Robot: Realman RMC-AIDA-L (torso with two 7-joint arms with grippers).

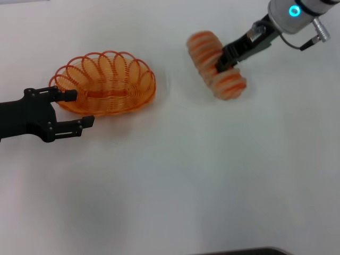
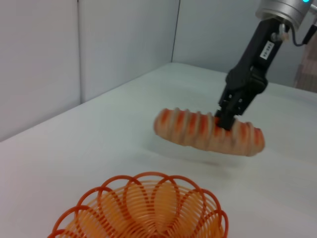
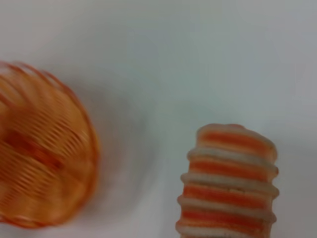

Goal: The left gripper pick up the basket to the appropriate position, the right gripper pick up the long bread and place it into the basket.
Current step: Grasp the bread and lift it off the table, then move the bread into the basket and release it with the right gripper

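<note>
The right tool (image 1: pixel 223 65) is clamping the long bread (image 1: pixel 215 65) near its middle and holding it clear of the white bench (image 1: pixel 212 175). Well apart to the left, the left tool (image 1: pixel 79 109) is sitting open beside the basket (image 1: pixel 106 82), one finger at its rim.
</note>
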